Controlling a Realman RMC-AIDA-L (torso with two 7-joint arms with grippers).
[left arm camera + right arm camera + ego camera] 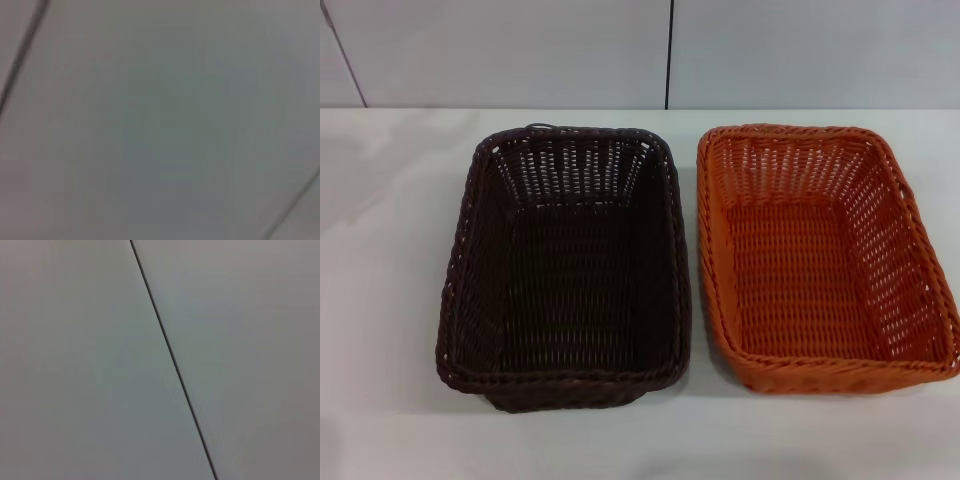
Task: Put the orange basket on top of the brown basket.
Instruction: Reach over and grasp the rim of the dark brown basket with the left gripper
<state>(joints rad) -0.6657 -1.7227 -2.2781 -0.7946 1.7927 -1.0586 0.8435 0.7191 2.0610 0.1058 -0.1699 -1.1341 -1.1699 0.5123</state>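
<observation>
The bright orange rectangular woven basket (825, 258) sat on the white table (380, 300) just right of the near-black woven brown basket (565, 265), rims close, both empty. Neither gripper showed, so their state could not be told. Nothing seemed started; next, the left gripper needed to reach toward the brown basket.

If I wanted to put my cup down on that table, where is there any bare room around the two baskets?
Bare table lies left of the brown basket, in a strip along the front edge before both baskets, and in a narrower band behind them toward the wall. It is crowded in the middle: only a slim gap separates the brown basket from the orange basket. No robot hand shows.
</observation>
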